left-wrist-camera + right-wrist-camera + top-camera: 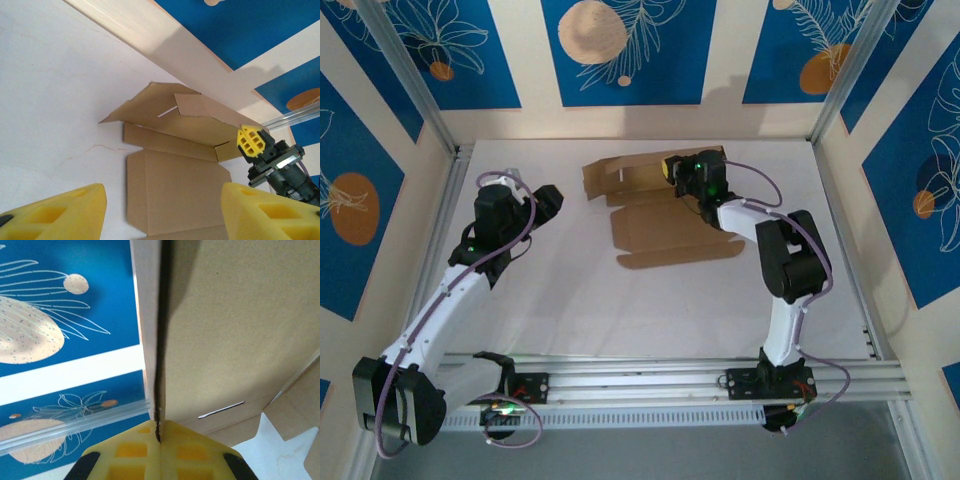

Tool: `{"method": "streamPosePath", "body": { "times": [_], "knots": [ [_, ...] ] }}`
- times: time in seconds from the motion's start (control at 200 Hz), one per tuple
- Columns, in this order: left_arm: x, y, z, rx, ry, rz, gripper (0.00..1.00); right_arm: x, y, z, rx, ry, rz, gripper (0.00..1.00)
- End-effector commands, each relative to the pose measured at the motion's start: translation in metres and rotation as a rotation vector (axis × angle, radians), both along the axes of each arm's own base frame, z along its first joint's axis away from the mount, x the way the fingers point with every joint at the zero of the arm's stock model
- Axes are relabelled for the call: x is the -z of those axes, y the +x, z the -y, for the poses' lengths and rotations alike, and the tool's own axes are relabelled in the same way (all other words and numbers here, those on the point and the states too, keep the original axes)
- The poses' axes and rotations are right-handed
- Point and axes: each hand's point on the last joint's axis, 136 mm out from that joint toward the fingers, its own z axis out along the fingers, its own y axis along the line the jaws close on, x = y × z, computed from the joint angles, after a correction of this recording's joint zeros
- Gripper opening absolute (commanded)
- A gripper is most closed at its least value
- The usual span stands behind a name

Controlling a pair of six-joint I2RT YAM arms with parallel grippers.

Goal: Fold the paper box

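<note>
The paper box (675,235) is a brown cardboard sheet lying at the back middle of the white table, its rear panel (635,175) raised with side flaps bent. My right gripper (674,168) is shut on the middle of that raised panel. In the right wrist view the yellow pads (190,450) pinch the cardboard edge (240,330) of the raised panel. My left gripper (552,202) hovers left of the box, open and holding nothing. From the left wrist, the left gripper (162,215) faces the flat panel (180,185), with the right gripper (252,142) beyond.
Blue-and-cream patterned walls (620,50) enclose the table on three sides, with aluminium posts (410,80) at the back corners. A metal rail (670,375) runs along the near edge by the arm bases. Bare white tabletop (600,310) lies in front of the box.
</note>
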Motion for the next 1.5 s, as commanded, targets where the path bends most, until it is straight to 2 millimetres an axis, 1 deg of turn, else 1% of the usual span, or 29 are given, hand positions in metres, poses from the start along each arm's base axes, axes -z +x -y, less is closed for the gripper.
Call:
{"method": "streamPosePath", "body": {
  "times": [0.0,0.185,0.265,0.335,0.37,0.395,0.425,0.51,0.63,0.72,0.84,0.98,1.13,1.266,1.396,1.451,1.491],
  "knots": [
    [-0.005,-0.003,-0.004,-0.008,0.002,0.013,0.62,-0.004,-0.032,-0.007,-0.105,-0.022,-0.039,0.00],
    [-0.003,-0.005,-0.003,-0.003,-0.015,0.004,0.62,-0.002,-0.065,-0.007,-0.089,-0.044,-0.087,0.00],
    [-0.002,-0.006,-0.003,-0.003,-0.016,0.000,0.62,0.006,-0.075,-0.006,-0.084,-0.065,-0.108,0.00],
    [-0.002,-0.007,-0.003,-0.002,-0.016,-0.001,0.62,0.014,-0.080,-0.003,-0.081,-0.063,-0.125,0.09],
    [-0.002,-0.008,-0.003,-0.003,-0.016,-0.002,0.62,0.016,-0.082,-0.003,-0.085,-0.061,-0.127,0.16],
    [-0.002,-0.009,-0.003,-0.003,-0.016,-0.002,0.62,0.018,-0.083,-0.003,-0.088,-0.063,-0.131,0.23],
    [-0.001,-0.009,-0.004,-0.004,-0.016,-0.004,0.62,0.017,-0.085,-0.003,-0.097,-0.065,-0.127,0.29],
    [-0.001,-0.011,-0.004,-0.003,-0.014,-0.004,0.62,0.011,-0.088,-0.005,-0.120,-0.081,-0.096,0.40],
    [-0.001,-0.011,-0.004,-0.002,-0.015,-0.003,0.63,-0.005,-0.089,-0.007,-0.134,-0.101,-0.027,0.52],
    [-0.002,-0.011,-0.003,0.003,-0.019,-0.001,0.63,-0.013,-0.087,-0.013,-0.153,-0.096,0.009,0.56],
    [-0.002,-0.011,-0.001,0.009,-0.026,0.001,0.62,-0.021,-0.084,-0.028,-0.184,-0.082,0.041,0.56],
    [0.000,-0.011,-0.001,0.012,-0.028,-0.003,0.62,-0.014,-0.082,-0.046,-0.208,-0.068,0.025,0.53],
    [0.003,-0.012,0.001,0.019,-0.034,-0.008,0.62,-0.005,-0.079,-0.056,-0.180,-0.069,0.034,0.44],
    [0.007,-0.011,0.009,0.041,-0.030,-0.016,0.62,-0.004,-0.071,-0.060,-0.149,-0.046,0.060,0.33],
    [0.005,-0.009,0.026,0.100,0.004,-0.020,0.62,-0.004,-0.069,-0.058,-0.125,-0.043,0.070,0.24],
    [0.004,-0.007,0.033,0.121,0.013,-0.028,0.62,-0.005,-0.069,-0.058,-0.120,-0.048,0.071,0.24],
    [0.006,-0.006,0.035,0.130,0.017,-0.039,0.62,-0.007,-0.070,-0.058,-0.122,-0.050,0.081,0.26]
  ]
}}
